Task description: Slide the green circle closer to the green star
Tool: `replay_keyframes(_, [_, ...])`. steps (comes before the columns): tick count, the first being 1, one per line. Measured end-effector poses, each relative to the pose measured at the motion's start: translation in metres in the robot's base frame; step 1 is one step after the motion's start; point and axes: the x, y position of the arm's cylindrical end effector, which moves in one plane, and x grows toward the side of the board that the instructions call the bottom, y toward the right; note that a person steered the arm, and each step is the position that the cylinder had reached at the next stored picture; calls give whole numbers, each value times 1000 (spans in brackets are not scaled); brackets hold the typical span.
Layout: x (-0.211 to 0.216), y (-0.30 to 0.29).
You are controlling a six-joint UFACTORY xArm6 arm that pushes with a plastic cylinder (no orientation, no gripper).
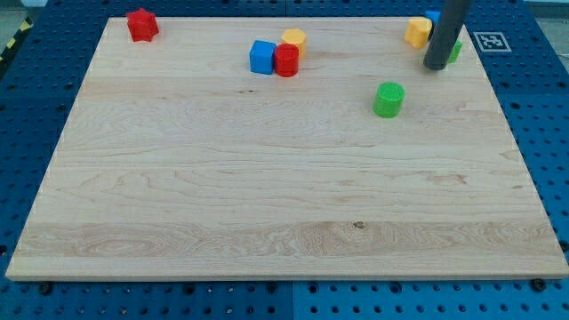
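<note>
The green circle (388, 99) stands on the wooden board at the view's upper right. The green star (456, 51) lies near the top right corner, mostly hidden behind my rod, with only a sliver showing. My tip (436, 67) rests on the board just left of the star, up and to the right of the green circle, and apart from the circle.
A yellow block (418, 31) and a blue block (432, 16) sit by the rod at the top right. A blue cube (261, 57), a red cylinder (286, 60) and a yellow block (294, 40) cluster at top centre. A red star (141, 24) lies top left.
</note>
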Motion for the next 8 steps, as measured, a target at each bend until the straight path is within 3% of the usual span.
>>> replay_keyframes(1, [-9, 2])
replay_keyframes(3, [-6, -115])
replay_keyframes(5, [62, -191])
replay_keyframes(8, [79, -86])
